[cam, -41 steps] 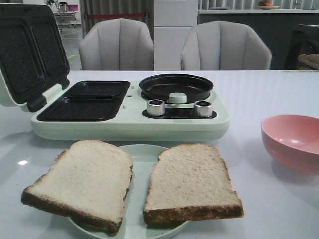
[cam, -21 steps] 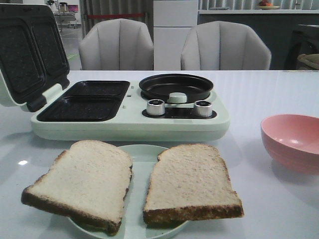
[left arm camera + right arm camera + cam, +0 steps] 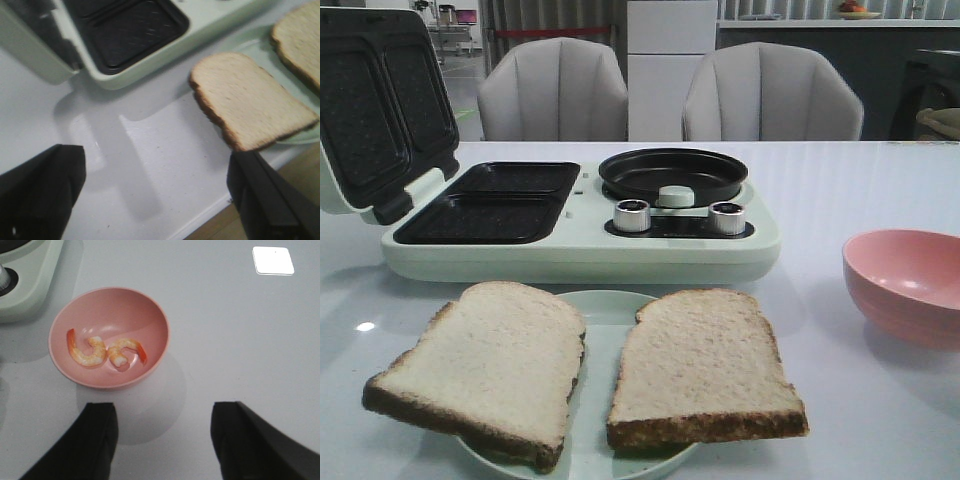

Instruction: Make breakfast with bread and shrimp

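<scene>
Beige square bread slices [image 3: 590, 370] and pink curled shrimp [image 3: 105, 351] lie uncooked; your left pincer [image 3: 155, 190] and right pincer [image 3: 162, 440] gape, empty.

No legible text, labels or numbers on the breakfast maker [image 3: 580, 255] or its knobs [image 3: 632, 214].

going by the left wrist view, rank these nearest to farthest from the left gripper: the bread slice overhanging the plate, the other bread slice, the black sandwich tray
From the left gripper:
1. Overhanging bread slice, just beyond one finger, on the plate edge.
2. Black sandwich tray, farther out, in the pale green cooker.
3. Other bread slice, at the far corner of the view, partly cut off.
</scene>
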